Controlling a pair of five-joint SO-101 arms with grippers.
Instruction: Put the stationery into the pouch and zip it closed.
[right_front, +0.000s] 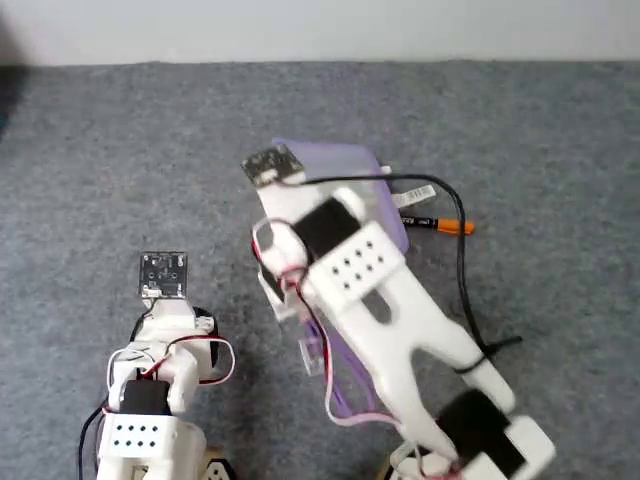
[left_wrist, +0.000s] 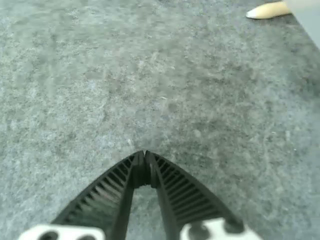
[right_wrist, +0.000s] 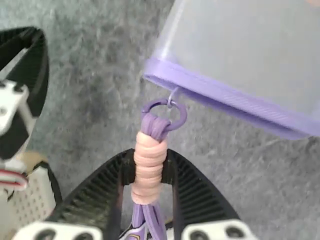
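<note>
Gripper on my right arm pinching the peach-and-purple braided cord pull; left gripper pressed shut on nothing.

My right wrist camera gives me what the overhead one hides under the arm: the cord runs straight out from the jaws to the zipper-edge corner of the translucent purple plastic pouch. From above, the pouch sits mid-table, its long axis covered by my arm. A black pen with an orange cap lies crosswise just beside its right edge, cap pointing right. Grey carpet shows bare left of the pouch, under my left gripper.
</note>
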